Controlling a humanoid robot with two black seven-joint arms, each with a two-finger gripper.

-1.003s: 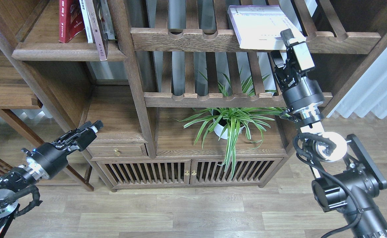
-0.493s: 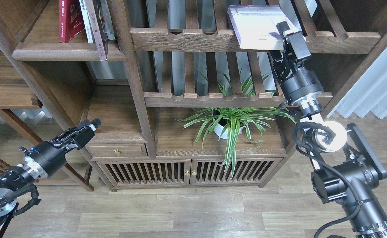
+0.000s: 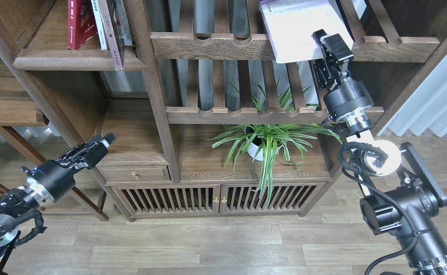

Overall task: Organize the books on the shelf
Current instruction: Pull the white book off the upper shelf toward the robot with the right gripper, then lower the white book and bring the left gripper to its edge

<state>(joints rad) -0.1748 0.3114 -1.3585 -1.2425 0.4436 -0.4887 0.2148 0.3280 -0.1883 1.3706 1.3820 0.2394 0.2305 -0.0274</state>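
One big dark-brown bookcase (image 3: pixel 156 99) fills most of the view, solid wood posts, visible grain. Its solid flat shelf (image 3: pixel 80 61) with rounded front lip sits upper left of the bookcase; the slatted shelf (image 3: pixel 223 44) with scalloped front rail sits upper middle to right. Low in the bookcase: slatted cabinet doors (image 3: pixel 215 196), small brass knobs, one drawer. Floor (image 3: pixel 208 248) is grey-brown wood-look planks.

White book (image 3: pixel 297 32), thick paperback with purple top edge, is tilted, being lifted off the slatted shelf at the bookcase's upper right, its near corner overhanging the rail. Right gripper (image 3: pixel 328 44) is at that near right corner, one finger above the cover, one below; fingers look clamped on the book's corner. Right arm is black, with metal ring joints and looped cable.

Red book (image 3: pixel 79 23) and pale-spined books (image 3: pixel 107 26) stand upright on the solid shelf, the outer one tilted, its lower end overhanging the lip.

Spider plant (image 3: pixel 267 143), striped narrow leaves, white pot, stands in the bookcase's lower middle bay.

Left gripper (image 3: pixel 103 143) hangs by the bookcase's lower left, near the drawer, holding nothing; fingers seen side-on, dark, state cannot be told.
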